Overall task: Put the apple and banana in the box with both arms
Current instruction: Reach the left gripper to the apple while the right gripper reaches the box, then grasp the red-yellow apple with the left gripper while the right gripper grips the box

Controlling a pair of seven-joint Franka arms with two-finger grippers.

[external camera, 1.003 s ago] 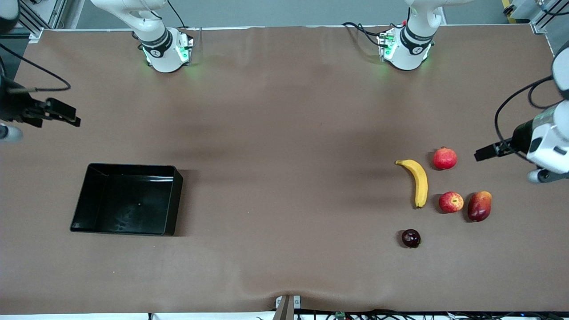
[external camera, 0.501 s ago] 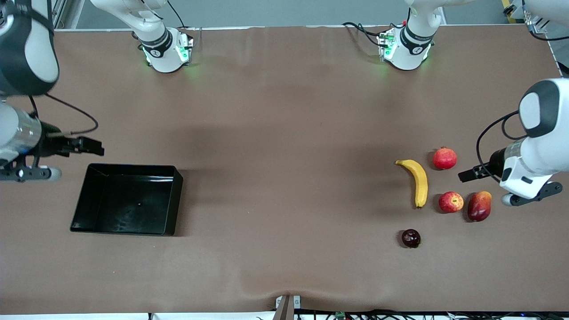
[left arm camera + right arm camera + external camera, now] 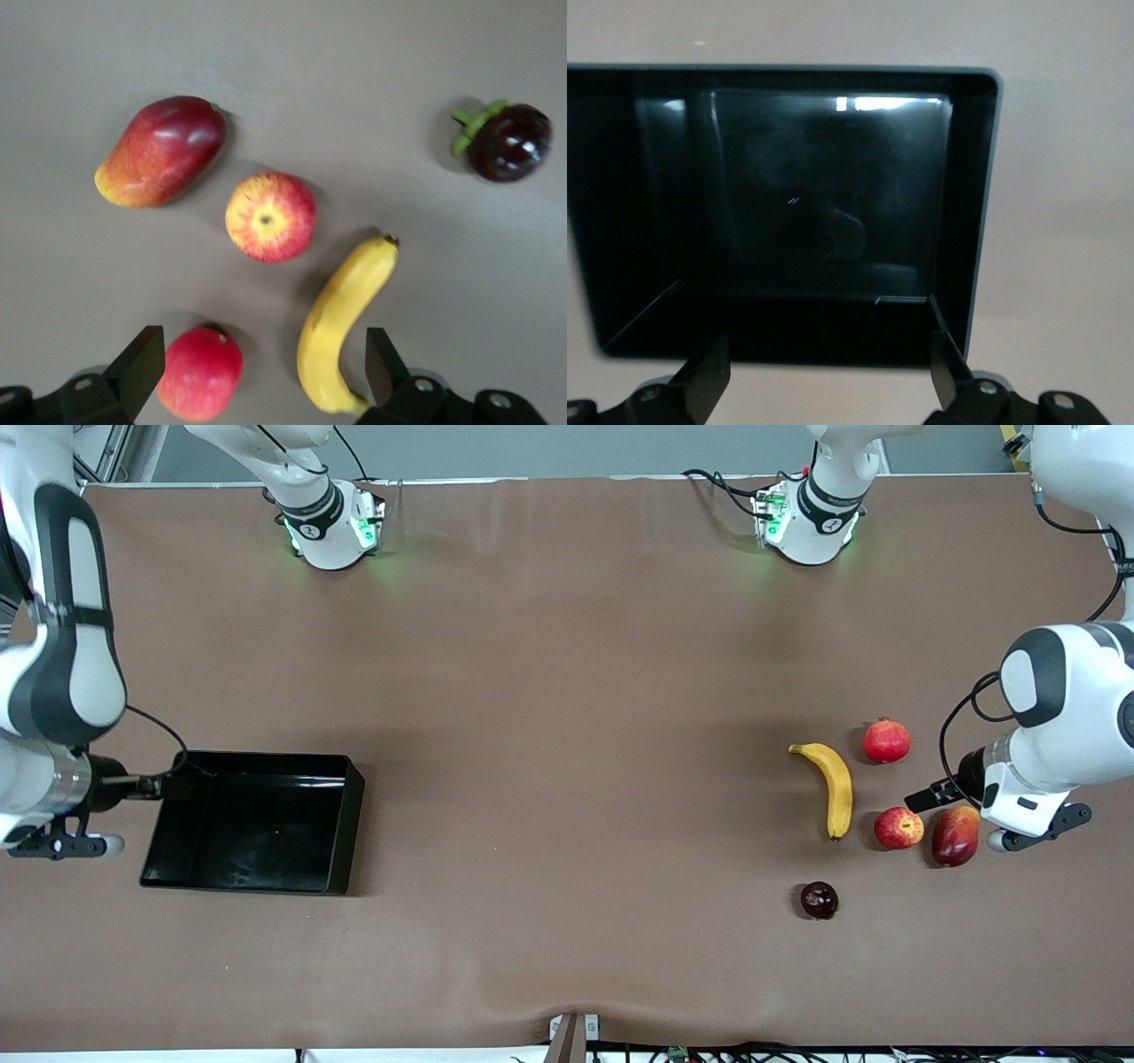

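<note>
Clock directions read on the front view, 12 o'clock toward the arms' bases.

Box (image 3: 266,756): lying open-topped toward the right arm's end of the table (image 3: 567,691), holding nothing, all four low walls showing.

Right gripper (image 3: 173,784) (image 3: 828,350): hovering over the box's 9 o'clock wall, close to its 12 o'clock corner, fingers spreading wide and pinching nothing.

Banana (image 3: 834,788) (image 3: 341,332): lying toward the left arm's end, running from 12 to 6 o'clock, touching no other fruit.

Apple (image 3: 899,828) (image 3: 270,217): sitting just beside the banana's 6 o'clock end, at 3 o'clock of it, with a narrow gap on each side.

Mango (image 3: 955,836) (image 3: 161,150): lying at 3 o'clock of the apple, just apart.

Pomegranate (image 3: 887,741) (image 3: 201,372): sitting at 12 o'clock of the apple.

Dark round fruit (image 3: 819,900) (image 3: 507,142): sitting alone at 6 o'clock of the banana.

Left gripper (image 3: 921,795) (image 3: 261,345): hovering over the table between pomegranate and apple, fingers spreading wide, gripping nothing.

Broad band of bare brown table: separating box and fruit.
</note>
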